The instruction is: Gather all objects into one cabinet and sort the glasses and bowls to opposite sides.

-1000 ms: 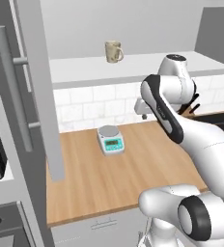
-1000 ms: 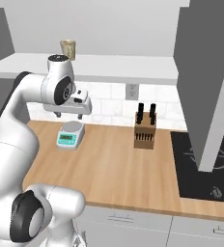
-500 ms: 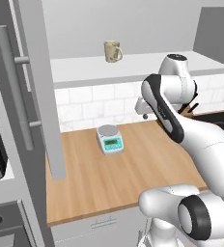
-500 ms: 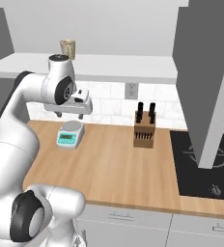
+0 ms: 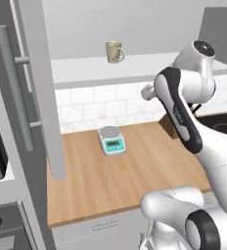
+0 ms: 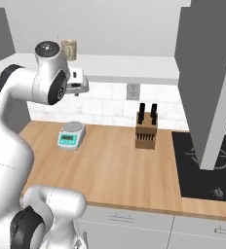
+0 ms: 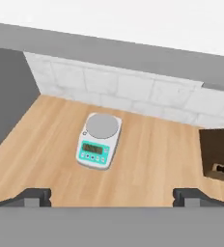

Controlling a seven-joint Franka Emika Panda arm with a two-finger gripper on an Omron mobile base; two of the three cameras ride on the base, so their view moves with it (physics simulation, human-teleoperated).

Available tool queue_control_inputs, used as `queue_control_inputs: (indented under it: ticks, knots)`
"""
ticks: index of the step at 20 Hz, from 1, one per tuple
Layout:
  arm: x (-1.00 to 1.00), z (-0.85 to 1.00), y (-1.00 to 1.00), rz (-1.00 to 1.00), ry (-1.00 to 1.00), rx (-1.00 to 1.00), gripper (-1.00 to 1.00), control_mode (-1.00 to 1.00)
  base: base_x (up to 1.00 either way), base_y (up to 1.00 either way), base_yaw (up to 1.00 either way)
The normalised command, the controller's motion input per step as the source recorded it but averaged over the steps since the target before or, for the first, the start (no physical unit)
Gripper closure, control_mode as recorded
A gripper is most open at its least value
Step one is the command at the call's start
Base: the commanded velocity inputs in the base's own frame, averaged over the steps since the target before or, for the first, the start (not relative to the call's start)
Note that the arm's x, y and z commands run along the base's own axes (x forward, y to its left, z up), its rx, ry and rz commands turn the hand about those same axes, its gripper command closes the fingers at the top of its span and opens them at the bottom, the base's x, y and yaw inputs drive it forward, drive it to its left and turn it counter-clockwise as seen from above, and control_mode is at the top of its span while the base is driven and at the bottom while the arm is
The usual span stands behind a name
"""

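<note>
The cream mug stands upright on the white shelf board of the open wall cabinet, toward its left part, handle turned to the right in the left base view; in the right base view it shows just behind the arm's top joint. Nothing touches it. Across the last second it has not moved, and neither have the other things around it: the only change is a clear shift of the arm, which has risen to a higher pose with its wrist just below the shelf edge.

The gripper looks down at the worktop, and its two dark fingers stand wide apart with nothing between them. So the hand is empty and high. My reading is that the arm is between moves, with the mug already in its place in the cabinet, though which move comes next cannot be told from here.

Below the shelf, on the wooden worktop, a small kitchen scale with a teal face sits near the tiled back wall. To its right stands a knife block, and further right a black hob. The tall grey cabinet door with its long bar handle hangs open at the left of the left base view. The tumbler and the two bowls are not to be made out in these views, so most of the gathering appears to remain.
</note>
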Motion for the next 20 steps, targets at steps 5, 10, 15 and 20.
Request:
queue_control_inputs:
  ticks: [5,10,15,20]
  knots:
    - [0.38,0.44,0.00,0.57,-0.67,0.02,-1.00,-1.00,0.00,0.00,0.00]
    - [0.08,0.08,0.11,0.17,-0.33,-0.03,-1.00,-1.00,0.00,0.00,0.00]
    - [0.09,0.37,0.22,-0.14,0.08,-0.02,-1.00,-1.00,0.00,0.00,0.00]
    - [0.41,1.00,0.24,-0.33,0.29,-0.03,-1.00,-1.00,0.00,0.00,0.00]
